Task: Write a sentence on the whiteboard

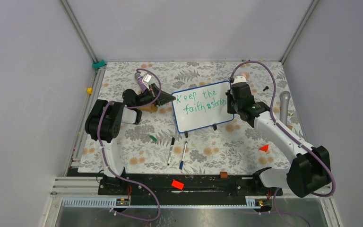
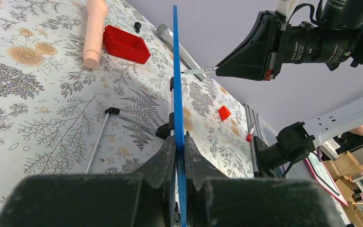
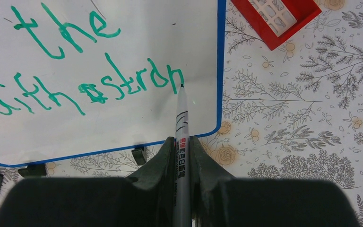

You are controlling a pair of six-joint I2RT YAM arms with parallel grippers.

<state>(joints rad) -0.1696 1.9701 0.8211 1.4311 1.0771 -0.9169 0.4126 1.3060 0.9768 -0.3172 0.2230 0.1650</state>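
The whiteboard (image 1: 203, 120) stands tilted on its black feet in the middle of the floral table. My left gripper (image 1: 169, 98) is shut on its left blue rim (image 2: 175, 71), jaws pinching the edge (image 2: 179, 139). The sentence (image 1: 199, 100) is in green in two lines; the right wrist view shows "the" above and "faith" and "stron" below (image 3: 94, 92). My right gripper (image 3: 183, 142) is shut on a silver marker (image 3: 181, 113). Its tip touches the board at the end of the last letter, near the right rim. The marker (image 2: 198, 71) meets the board from the right in the left wrist view.
Two loose markers (image 1: 170, 150) (image 1: 183, 155) and a green cap (image 1: 153, 138) lie in front of the board. A red tray (image 3: 276, 16), a grey cylinder (image 1: 284, 106) and a beige cylinder (image 2: 94, 30) are behind and right. Red pieces (image 1: 264, 148) (image 1: 177, 184) lie near.
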